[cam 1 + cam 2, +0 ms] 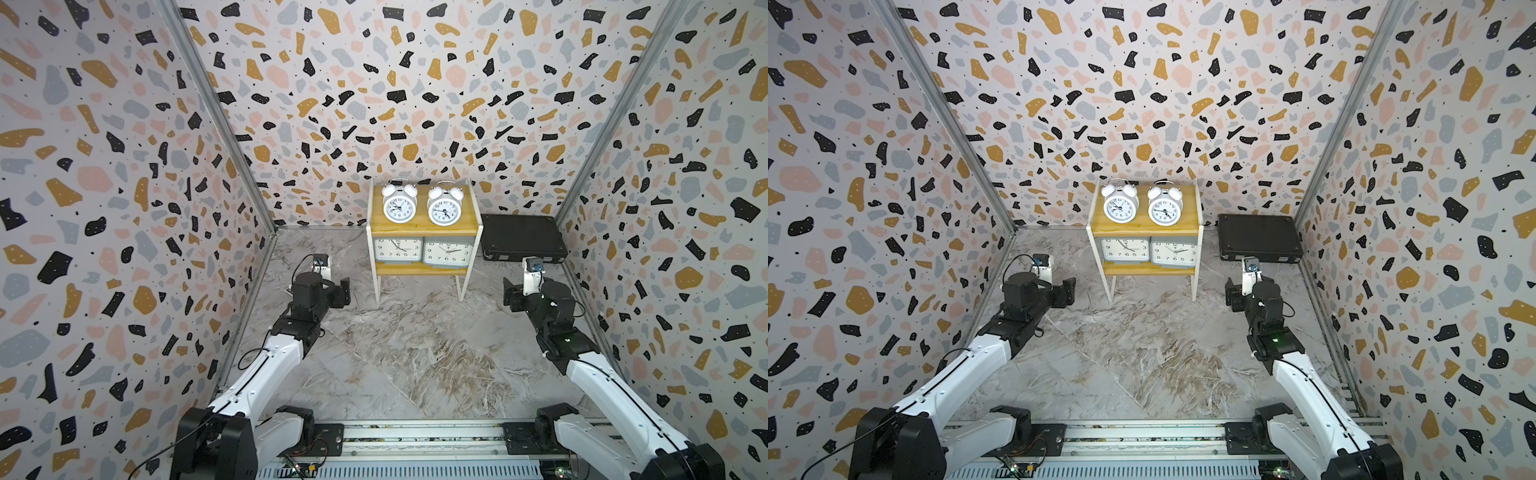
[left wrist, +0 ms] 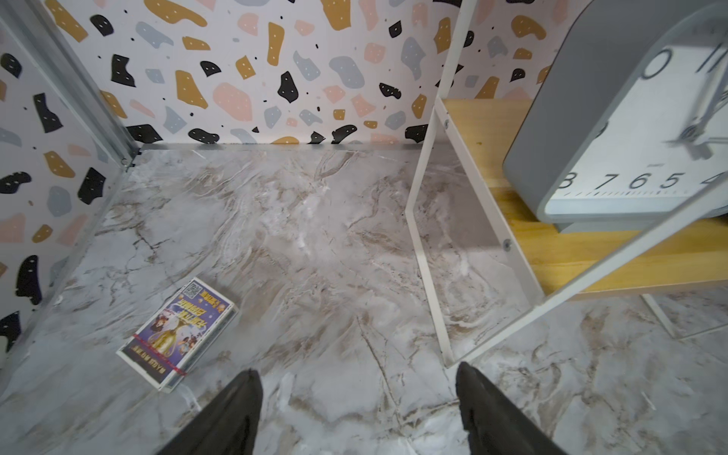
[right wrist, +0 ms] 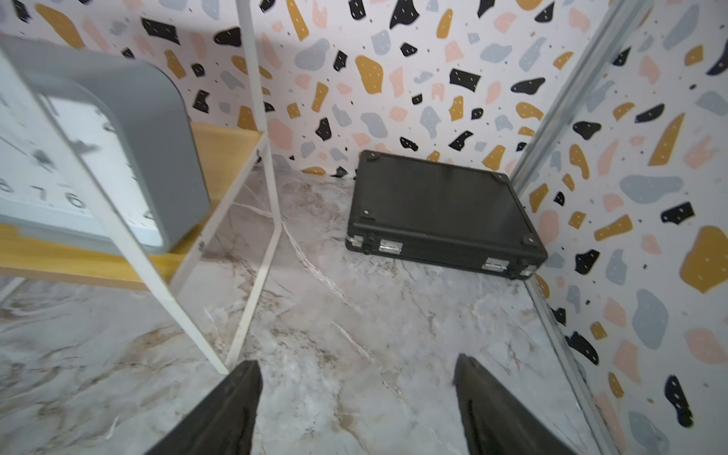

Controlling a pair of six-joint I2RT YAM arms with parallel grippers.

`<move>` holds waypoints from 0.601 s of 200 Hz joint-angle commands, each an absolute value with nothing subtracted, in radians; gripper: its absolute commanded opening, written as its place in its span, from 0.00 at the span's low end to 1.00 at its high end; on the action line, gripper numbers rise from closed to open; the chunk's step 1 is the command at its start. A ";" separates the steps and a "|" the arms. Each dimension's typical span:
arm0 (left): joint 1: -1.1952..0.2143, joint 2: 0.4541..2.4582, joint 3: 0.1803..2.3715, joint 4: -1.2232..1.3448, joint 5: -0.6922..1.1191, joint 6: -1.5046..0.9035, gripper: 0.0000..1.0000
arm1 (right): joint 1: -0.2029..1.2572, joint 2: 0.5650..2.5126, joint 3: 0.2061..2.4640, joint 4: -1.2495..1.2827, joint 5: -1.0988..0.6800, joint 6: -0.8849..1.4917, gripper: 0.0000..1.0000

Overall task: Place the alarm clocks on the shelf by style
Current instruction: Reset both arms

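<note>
Both twin-bell clocks (image 1: 400, 203) stood on the shelf (image 1: 424, 230) top board, and both grey clocks (image 1: 398, 249) on the lower one. The left jaws and the right jaws stood apart and empty, flanking the shelf. A careless inward swing could clip its frame and topple the clocks.

Marble bench (image 1: 415, 353): shelf (image 1: 424, 229) back centre, black case (image 1: 521, 237) beside it, printed box (image 2: 177, 335) near left wall. Shelf top: two bell clocks (image 1: 400, 205) (image 1: 444, 208); lower board: two grey clocks (image 1: 398, 250) (image 1: 448, 253).

Floor (image 1: 415, 345) before shelf (image 1: 424, 229) free; black case (image 1: 521, 237) blocks just right of shelf, card box (image 2: 177, 335) lies off its left.
</note>
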State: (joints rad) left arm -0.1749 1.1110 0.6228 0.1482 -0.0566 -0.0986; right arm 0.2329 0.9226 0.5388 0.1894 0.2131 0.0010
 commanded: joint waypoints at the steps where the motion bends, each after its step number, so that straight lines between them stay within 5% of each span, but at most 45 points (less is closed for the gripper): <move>1: -0.178 1.109 0.577 0.327 -0.174 -0.016 0.81 | 0.229 0.932 0.477 0.366 0.335 0.005 0.82; 76: -0.163 1.214 0.430 0.608 -0.327 0.040 0.84 | 0.229 1.126 0.310 0.706 0.502 -0.065 0.82; 120: -0.150 1.226 0.469 0.519 -0.341 0.045 0.86 | 0.230 1.249 0.333 0.729 0.512 -0.091 0.82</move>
